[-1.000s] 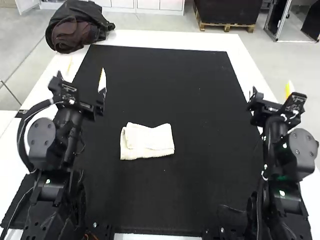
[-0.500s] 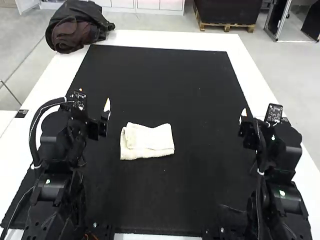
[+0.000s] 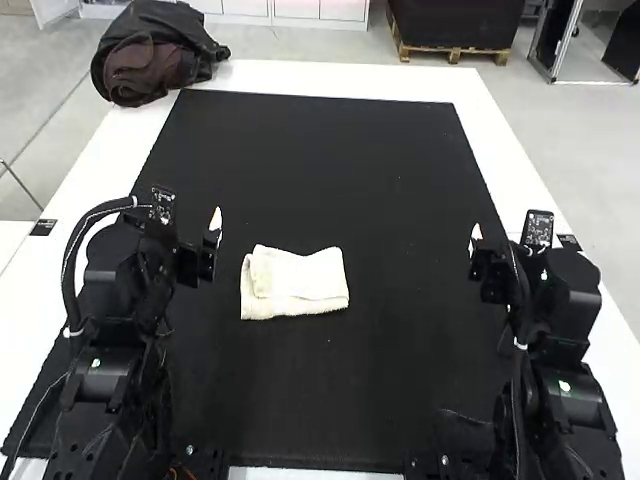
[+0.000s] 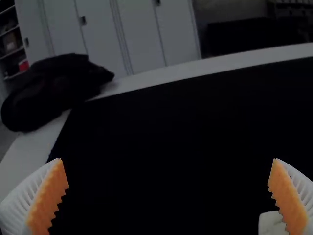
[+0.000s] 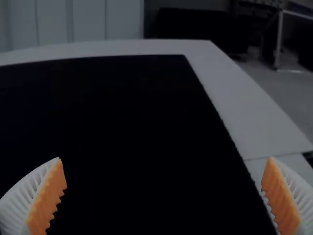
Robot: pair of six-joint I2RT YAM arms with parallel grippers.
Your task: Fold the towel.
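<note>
A towel lies folded on the mat, the left gripper at its ten o'clock, the right gripper at its three, both wide open and empty. Folding appears finished; the next move likely calls only for leaving it undisturbed.

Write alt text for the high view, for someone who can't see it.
A folded cream towel lies on a black mat between the left arm and right arm, neither touching it. A dark bundle sits on the white table's far left corner.
</note>
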